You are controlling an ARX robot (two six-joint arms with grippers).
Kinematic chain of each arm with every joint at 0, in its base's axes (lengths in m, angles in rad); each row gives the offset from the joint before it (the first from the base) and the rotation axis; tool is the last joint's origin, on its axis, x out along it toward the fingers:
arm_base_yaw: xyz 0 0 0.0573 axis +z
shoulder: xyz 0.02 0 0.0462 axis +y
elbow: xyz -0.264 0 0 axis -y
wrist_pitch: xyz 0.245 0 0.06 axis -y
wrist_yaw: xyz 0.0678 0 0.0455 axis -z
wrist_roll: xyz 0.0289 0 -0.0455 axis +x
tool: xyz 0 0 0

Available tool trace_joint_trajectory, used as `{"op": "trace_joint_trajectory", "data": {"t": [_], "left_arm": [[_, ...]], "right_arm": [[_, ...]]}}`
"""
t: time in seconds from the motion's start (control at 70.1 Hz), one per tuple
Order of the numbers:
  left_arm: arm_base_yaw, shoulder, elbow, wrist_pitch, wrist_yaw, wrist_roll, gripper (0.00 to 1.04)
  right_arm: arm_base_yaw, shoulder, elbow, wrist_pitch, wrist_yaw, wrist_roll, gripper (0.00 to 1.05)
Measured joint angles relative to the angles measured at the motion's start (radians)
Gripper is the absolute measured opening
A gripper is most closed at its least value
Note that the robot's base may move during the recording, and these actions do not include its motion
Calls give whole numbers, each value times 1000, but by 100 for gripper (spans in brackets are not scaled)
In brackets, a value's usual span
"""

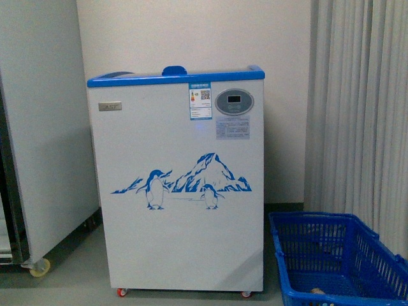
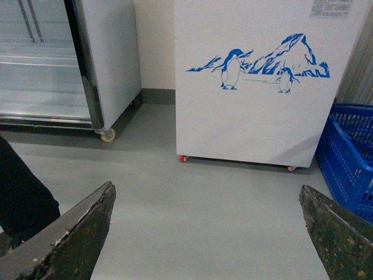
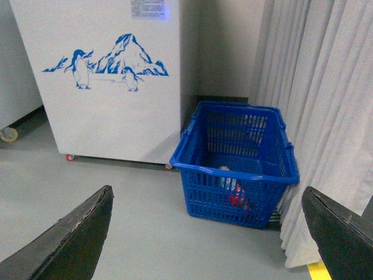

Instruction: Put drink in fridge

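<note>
Right wrist view: drink (image 3: 233, 191) lies in the blue basket (image 3: 204, 201), mid-frame beyond the right gripper (image 3: 206, 189), wide-spread and empty; left gripper (image 2: 206, 186) equally wide, empty.

A blue plastic basket (image 1: 312, 216) sits on the grey floor (image 1: 76, 280) beside pale pleated curtains (image 1: 363, 108). At far left stands a tall grey-white cabinet (image 1: 44, 127) on a yellowish caster wheel (image 1: 39, 268). A dark shape (image 2: 17, 198), possibly a trouser leg, stands nearby.

Drink (image 3: 236, 195) obsc. by basket (image 3: 233, 173) mesh
</note>
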Motion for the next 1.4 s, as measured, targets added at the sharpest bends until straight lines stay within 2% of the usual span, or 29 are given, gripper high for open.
{"op": "trace_joint_trajectory", "data": {"t": [1.399], "left_arm": [[0,0,0,0,0,0,97]], "right_arm": [[0,-1,0,0,0,0,97]]}}
